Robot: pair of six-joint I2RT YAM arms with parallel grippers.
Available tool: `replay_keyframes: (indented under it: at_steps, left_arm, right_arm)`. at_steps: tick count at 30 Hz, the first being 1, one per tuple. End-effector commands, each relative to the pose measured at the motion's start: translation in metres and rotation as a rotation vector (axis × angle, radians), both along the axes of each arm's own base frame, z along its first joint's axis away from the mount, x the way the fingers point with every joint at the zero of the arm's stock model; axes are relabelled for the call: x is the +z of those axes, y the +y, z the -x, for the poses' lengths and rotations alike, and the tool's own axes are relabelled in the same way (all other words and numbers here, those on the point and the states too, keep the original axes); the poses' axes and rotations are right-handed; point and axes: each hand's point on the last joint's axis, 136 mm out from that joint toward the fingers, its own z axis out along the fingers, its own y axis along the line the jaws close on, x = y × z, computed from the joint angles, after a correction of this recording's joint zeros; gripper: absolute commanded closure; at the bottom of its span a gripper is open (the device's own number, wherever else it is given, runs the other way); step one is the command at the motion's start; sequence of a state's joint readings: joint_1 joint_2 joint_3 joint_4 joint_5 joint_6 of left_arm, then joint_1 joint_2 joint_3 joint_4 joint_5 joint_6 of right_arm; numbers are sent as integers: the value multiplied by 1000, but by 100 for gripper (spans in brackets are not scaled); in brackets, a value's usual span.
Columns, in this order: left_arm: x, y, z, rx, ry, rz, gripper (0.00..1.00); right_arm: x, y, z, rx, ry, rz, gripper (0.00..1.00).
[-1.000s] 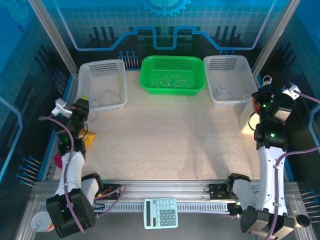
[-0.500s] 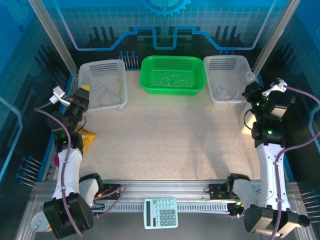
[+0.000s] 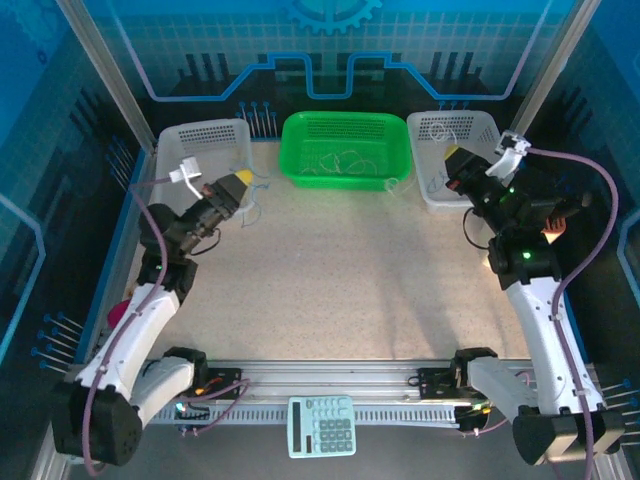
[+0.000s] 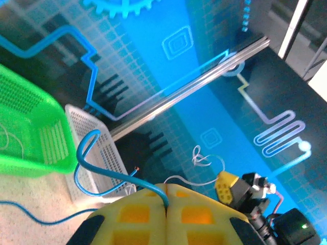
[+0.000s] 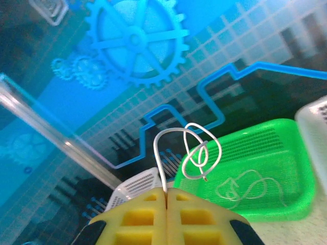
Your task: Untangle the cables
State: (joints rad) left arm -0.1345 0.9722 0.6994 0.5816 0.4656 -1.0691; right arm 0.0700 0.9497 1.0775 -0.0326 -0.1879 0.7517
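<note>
Top external view: calculator [image 3: 320, 425] sits on the rail at the counter's [image 3: 330, 270] near edge. Left end effector [image 3: 241, 183] hangs over the far-left part of the counter, just beside the left white basket [image 3: 200, 133]. Left wrist view: its jaws are closed on a blue cable [image 4: 77, 155] that loops upward. Right end effector [image 3: 452, 157] is over the right white basket [image 3: 470, 125] at the far-right corner, jaws pinched tight on a curled white cable [image 5: 159, 168]. Pale tangled cables [image 3: 345, 162] lie in the green basket [image 3: 345, 183], mid far edge.
</note>
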Motion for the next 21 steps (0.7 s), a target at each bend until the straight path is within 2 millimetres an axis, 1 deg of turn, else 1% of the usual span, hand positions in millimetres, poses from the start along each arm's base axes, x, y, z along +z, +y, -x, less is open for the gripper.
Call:
replay_keyframes:
  at_steps: [1, 4, 7, 13, 16, 19, 21]
  left_arm:
    - [-17, -17, -10, 2, -6, -38, 100]
    - [-31, -35, -19, -27, 15, -48, 100]
    - [-44, -53, -27, -60, 37, -58, 100]
    - [-64, -88, -40, -124, 71, -61, 100]
    - [-68, -105, -43, -154, 81, -57, 100]
    - [-66, -122, -44, -189, 73, -51, 100]
    - [-65, -130, -43, -204, 71, -58, 100]
  right_arm:
    - [29, 24, 8, 109, -121, 37, 100]
    - [32, 38, 9, 177, -145, 52, 100]
    - [30, 49, 9, 241, -156, 64, 100]
    - [9, 57, 5, 284, -125, 76, 100]
    - [1, 61, 4, 307, -117, 80, 100]
    - [-4, 61, 4, 309, -110, 84, 100]
    - [-3, 61, 6, 310, -112, 88, 100]
